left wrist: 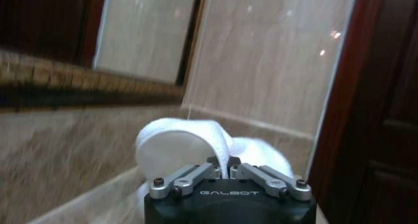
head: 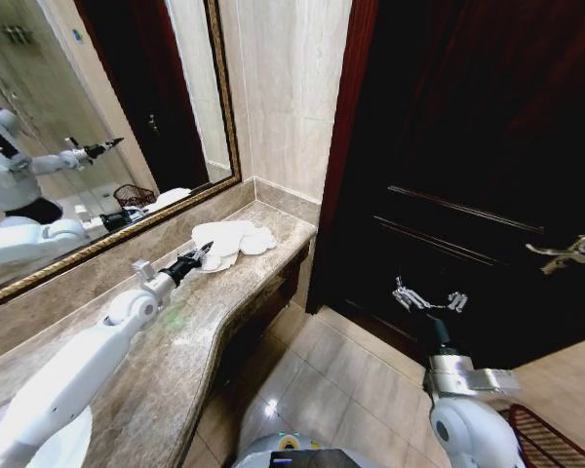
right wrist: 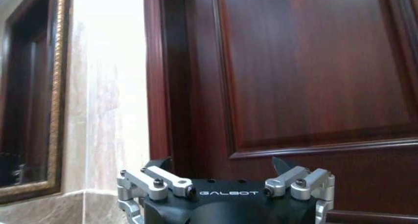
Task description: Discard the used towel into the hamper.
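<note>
While one towel [head: 229, 241] lies crumpled, left hand [head: 207, 251] pinches it.

Bathroom, marble vanity counter [head: 200, 322], gilt-framed wall mirror [head: 68, 117], dark wooden door [head: 468, 175]

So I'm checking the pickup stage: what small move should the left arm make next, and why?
Probably lift a little. The left gripper looks shut on a fold of the towel, which otherwise lies on the counter. A short raise would show whether the grip holds. The right gripper hangs open by the door.
</note>
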Robot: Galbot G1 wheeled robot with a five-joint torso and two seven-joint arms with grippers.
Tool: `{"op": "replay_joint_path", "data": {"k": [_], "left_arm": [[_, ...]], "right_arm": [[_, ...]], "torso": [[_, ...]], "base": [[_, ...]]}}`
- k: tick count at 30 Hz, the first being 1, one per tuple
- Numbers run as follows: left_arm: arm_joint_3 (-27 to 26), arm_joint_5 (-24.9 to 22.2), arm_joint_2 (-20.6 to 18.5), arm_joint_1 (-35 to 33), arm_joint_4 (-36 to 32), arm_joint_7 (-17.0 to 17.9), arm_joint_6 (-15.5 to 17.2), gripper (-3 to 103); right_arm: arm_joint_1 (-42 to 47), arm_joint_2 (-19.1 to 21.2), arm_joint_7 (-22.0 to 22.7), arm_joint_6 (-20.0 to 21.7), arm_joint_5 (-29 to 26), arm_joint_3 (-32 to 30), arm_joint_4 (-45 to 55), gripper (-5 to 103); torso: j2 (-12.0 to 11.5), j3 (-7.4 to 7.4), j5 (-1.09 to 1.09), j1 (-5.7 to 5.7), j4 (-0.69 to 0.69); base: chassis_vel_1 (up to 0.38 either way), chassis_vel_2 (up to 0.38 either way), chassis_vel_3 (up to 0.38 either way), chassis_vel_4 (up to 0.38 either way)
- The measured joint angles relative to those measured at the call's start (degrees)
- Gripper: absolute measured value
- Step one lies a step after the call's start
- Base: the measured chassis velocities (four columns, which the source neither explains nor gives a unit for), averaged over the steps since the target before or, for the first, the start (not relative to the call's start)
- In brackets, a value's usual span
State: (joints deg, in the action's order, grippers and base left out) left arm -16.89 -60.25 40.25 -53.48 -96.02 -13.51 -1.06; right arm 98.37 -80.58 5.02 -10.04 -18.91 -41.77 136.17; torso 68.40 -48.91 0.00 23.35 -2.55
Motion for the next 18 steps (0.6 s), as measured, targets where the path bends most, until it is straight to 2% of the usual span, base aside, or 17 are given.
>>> {"op": "replay_joint_path", "data": {"k": [4, 6, 7, 8, 10, 11, 12, 15, 16, 18], "left_arm": [[-2.99, 1.11, 0.02, -3.57, -4.56, 0.28, -1.75, 2], [-5.17, 2.85, -0.23, -7.35, -9.58, 2.16, -3.43, 2], [-6.51, 4.29, -0.30, -10.09, -13.46, 4.19, -4.75, 2], [-6.51, 4.29, -0.30, -10.09, -13.46, 4.19, -4.75, 2], [-9.16, 5.82, -0.10, -14.15, -19.12, 8.16, -5.55, 2], [-10.28, 6.06, 0.04, -15.63, -21.38, 9.65, -5.63, 2], [-10.28, 6.06, 0.04, -15.63, -21.38, 9.65, -5.63, 2], [-14.56, 6.71, 0.71, -19.97, -29.14, 13.47, -5.59, 2], [-14.56, 6.71, 0.71, -19.97, -29.14, 13.47, -5.59, 2], [-17.26, 7.43, 1.15, -22.08, -33.35, 15.10, -5.43, 2]], "right_arm": [[0.22, -0.05, 0.29, -0.38, -0.01, -0.08, 0.20, 100], [0.70, -0.09, 0.16, -0.62, -0.31, -0.18, 0.49, 100], [0.85, -0.20, 0.04, -0.87, -0.57, -0.19, 0.61, 100], [0.85, -0.20, 0.04, -0.87, -0.57, -0.19, 0.61, 100], [0.79, -0.22, -0.06, -1.42, -0.67, -0.24, 0.57, 100], [0.72, -0.22, -0.07, -1.53, -0.75, -0.24, 0.51, 100], [0.72, -0.22, -0.07, -1.53, -0.75, -0.24, 0.51, 100], [0.52, -0.18, -0.06, -1.90, -1.17, -0.27, 0.38, 100], [0.52, -0.18, -0.06, -1.90, -1.17, -0.27, 0.38, 100], [0.57, -0.16, -0.06, -2.16, -1.38, -0.28, 0.36, 100]], "torso": [[0.00, 0.00, 0.00, 0.00, 0.00], [0.00, 0.00, 0.01, 0.00, 0.00], [0.00, 0.00, 0.00, 0.00, 0.00], [0.00, 0.00, 0.00, 0.00, 0.00], [0.00, 0.00, 0.01, 0.00, 0.00], [0.00, 0.00, 0.01, 0.00, 0.00], [0.00, 0.00, 0.01, 0.00, 0.00], [0.00, 0.00, 0.02, 0.00, 0.00], [0.00, 0.00, 0.02, 0.00, 0.00], [0.00, 0.01, 0.01, 0.00, 0.00]], "base": [[0.000, 0.000, 0.000, 0.000], [0.000, 0.000, 0.000, 0.000], [0.000, 0.000, 0.000, 0.000], [0.000, 0.000, 0.000, 0.000], [0.000, 0.000, 0.000, 0.000], [0.000, 0.000, 0.000, 0.000], [0.000, 0.000, 0.000, 0.000], [0.000, 0.000, 0.000, 0.000], [0.000, 0.000, 0.000, 0.000], [0.000, 0.000, 0.000, 0.000]]}}
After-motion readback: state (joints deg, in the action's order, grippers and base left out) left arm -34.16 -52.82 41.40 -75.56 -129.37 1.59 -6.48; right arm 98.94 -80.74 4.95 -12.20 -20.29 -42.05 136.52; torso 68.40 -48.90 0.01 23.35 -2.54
